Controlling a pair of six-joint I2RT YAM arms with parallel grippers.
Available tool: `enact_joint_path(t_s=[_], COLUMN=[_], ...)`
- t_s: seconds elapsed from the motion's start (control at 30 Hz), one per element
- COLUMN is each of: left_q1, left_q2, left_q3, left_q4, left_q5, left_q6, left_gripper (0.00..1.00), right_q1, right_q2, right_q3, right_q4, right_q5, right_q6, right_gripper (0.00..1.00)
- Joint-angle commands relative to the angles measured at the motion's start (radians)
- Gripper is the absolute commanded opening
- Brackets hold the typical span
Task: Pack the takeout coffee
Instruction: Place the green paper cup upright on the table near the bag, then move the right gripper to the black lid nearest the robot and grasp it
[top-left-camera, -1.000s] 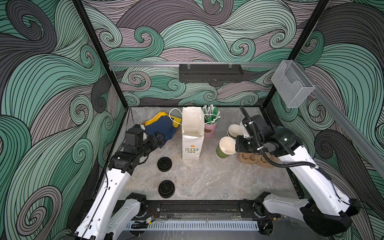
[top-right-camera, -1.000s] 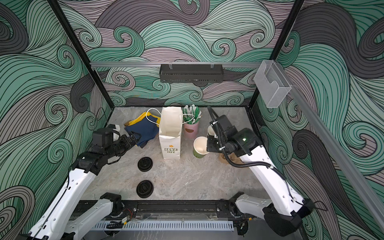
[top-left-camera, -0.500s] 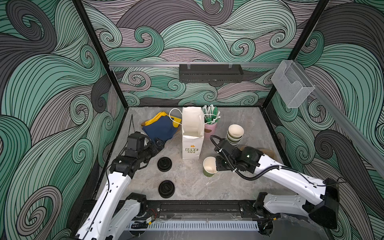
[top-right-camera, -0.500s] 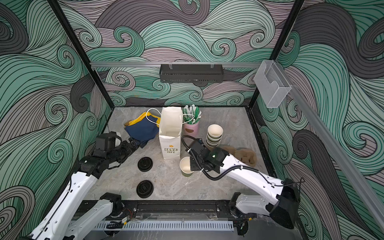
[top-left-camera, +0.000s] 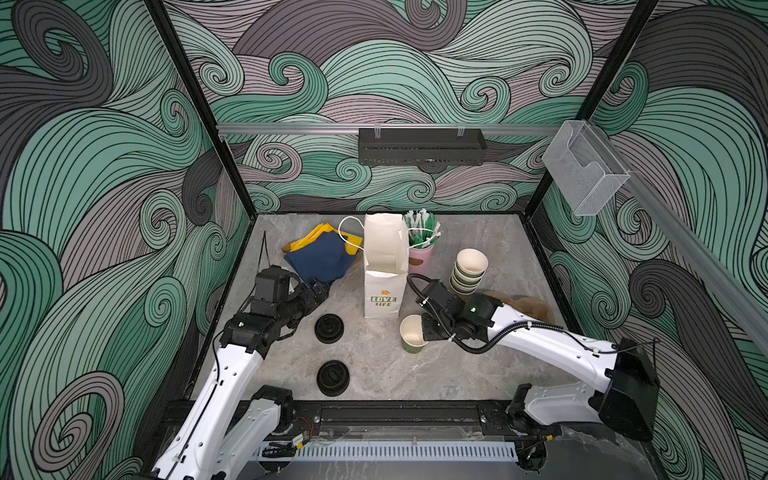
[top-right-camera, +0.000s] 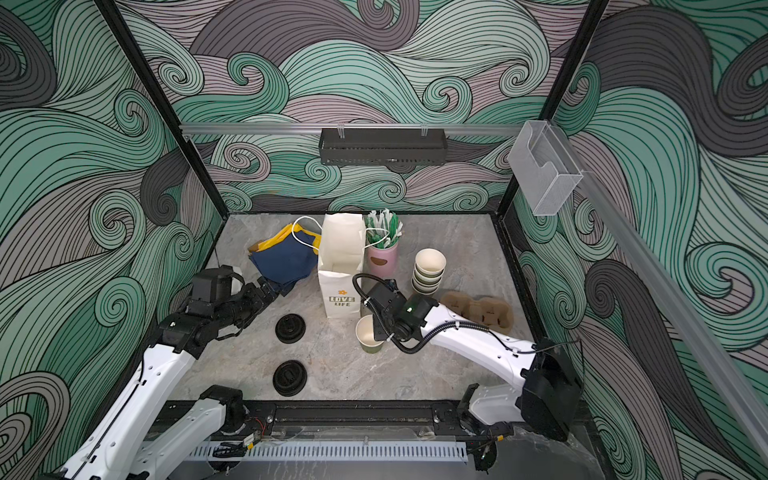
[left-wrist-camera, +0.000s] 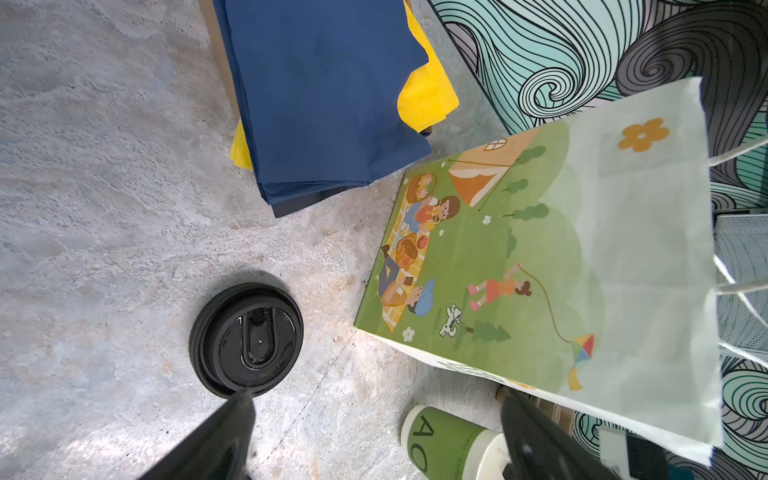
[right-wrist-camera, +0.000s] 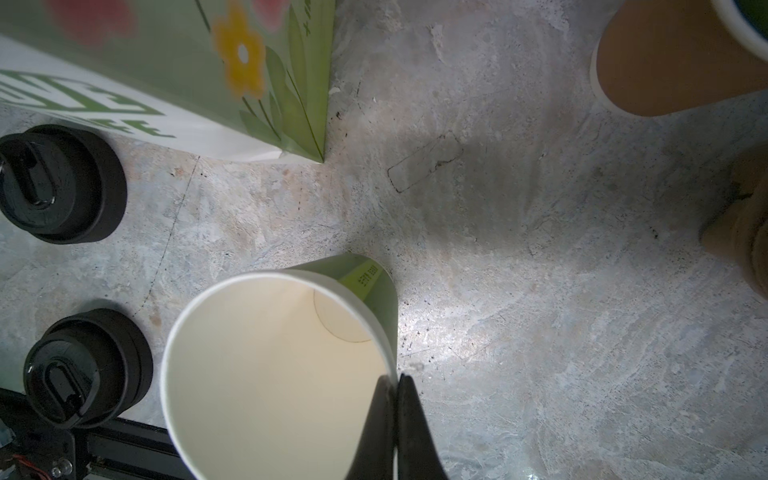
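Top views: one lidless green cup (top-left-camera: 411, 338) sits just in front and to the right of the paper bag (top-left-camera: 384, 266), pinched by the right gripper (right-wrist-camera: 392, 390).

One marble-look table (top-left-camera: 478, 374) carries everything. The single white paper bag stands upright and open near the middle. Left of the bag lies one folded navy-and-yellow pile (top-left-camera: 320, 257). To the bag's right lies one brown cardboard carrier (top-right-camera: 478, 309), with one stack of lidless cups (top-left-camera: 467, 272) nearer the bag; how many cups are in it is unclear. One pink holder (top-left-camera: 420, 253) of wrapped sticks touches the bag's right side. Two black lids (top-left-camera: 329, 328) (top-left-camera: 333, 377) lie in front and to the left of the bag. The right gripper's fingers clamp the cup's rim wall, one inside and one outside. The left gripper (left-wrist-camera: 376, 395) hangs left of the bag, jaws spread wide and empty.
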Motion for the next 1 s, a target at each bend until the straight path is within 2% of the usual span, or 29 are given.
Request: enact_joint_path(t_s=[0.0, 0.13, 0.27, 0.47, 0.6, 0.77, 0.97], left_q1=[-0.003, -0.004, -0.004, -0.004, -0.018, -0.055, -0.127], left_q2=[-0.008, -0.004, 0.002, 0.045, 0.119, 0.191, 0.135], left_q3=[0.005, 0.007, 0.011, 0.030, 0.114, 0.158, 0.105], left_q4=[-0.013, -0.018, -0.021, -0.045, -0.177, -0.324, -0.443], left_q5=[-0.006, -0.002, 0.006, 0.033, 0.009, -0.035, -0.080], left_q6=[0.001, 0.003, 0.003, 0.042, 0.134, 0.162, 0.050], left_gripper=[0.95, 0.95, 0.95, 0.94, 0.92, 0.91, 0.88], right_q1=[0.005, 0.007, 0.006, 0.006, 0.007, 0.007, 0.002], right_q2=[0.008, 0.016, 0.017, 0.001, -0.042, -0.141, -0.199], right_q3=[-0.008, -0.015, -0.022, -0.015, 0.026, 0.070, 0.085], right_q4=[0.011, 0.006, 0.007, -0.014, -0.065, -0.102, -0.133], right_q5=[0.029, 0.041, 0.042, 0.053, 0.069, 0.124, 0.169], right_q6=[0.005, 0.008, 0.007, 0.000, -0.001, 0.005, 0.033], right_gripper=[0.00, 0.00, 0.09, 0.29, 0.44, 0.49, 0.51])
